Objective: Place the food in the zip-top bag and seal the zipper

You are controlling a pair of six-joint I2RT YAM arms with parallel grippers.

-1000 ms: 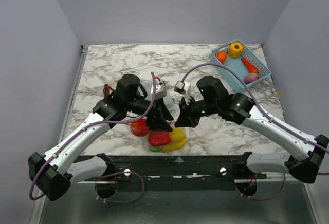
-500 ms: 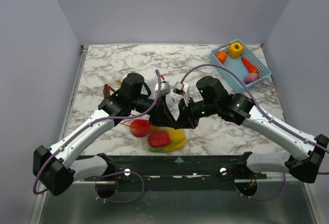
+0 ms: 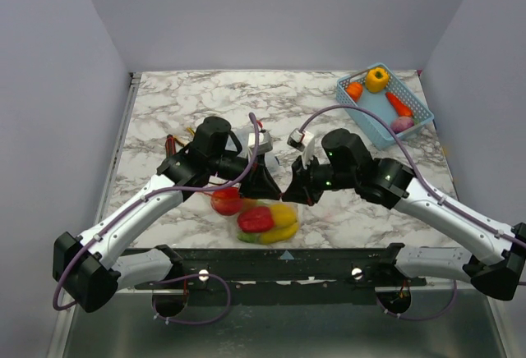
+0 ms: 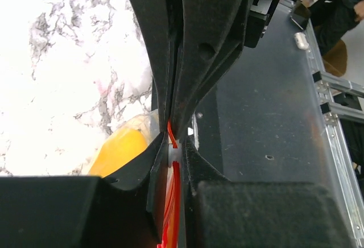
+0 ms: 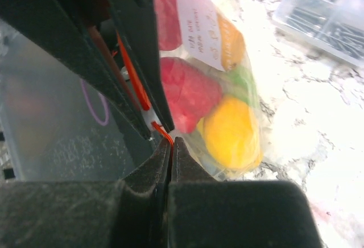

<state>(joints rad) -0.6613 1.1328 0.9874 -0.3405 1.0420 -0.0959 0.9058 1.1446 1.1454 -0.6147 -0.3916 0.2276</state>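
The zip-top bag (image 3: 261, 217) hangs between my two grippers, just above the near part of the table. Through its clear plastic the food shows: a red tomato (image 3: 223, 202), a red piece (image 3: 255, 220) and a yellow piece (image 3: 284, 213). In the right wrist view the food is a red piece (image 5: 190, 91), a yellow one (image 5: 230, 131) and an orange one (image 5: 230, 40). My left gripper (image 3: 265, 183) (image 4: 173, 145) is shut on the zipper (image 4: 174, 202) at its white slider (image 4: 172, 155). Tip to tip with it, my right gripper (image 3: 288, 190) (image 5: 170, 141) pinches the zipper's (image 5: 164, 133) end.
A blue mesh basket (image 3: 411, 124) at the back right holds yellow, orange, red and purple toy pieces. A clear rigid box (image 5: 330, 20) lies beyond the bag. A small dark red object (image 3: 171, 143) lies at the table's left. The black front rail (image 3: 329, 261) runs just below the bag.
My left gripper has stayed beside the right gripper, and its jaws have closed on the zipper. The bag has stayed in about the same place.
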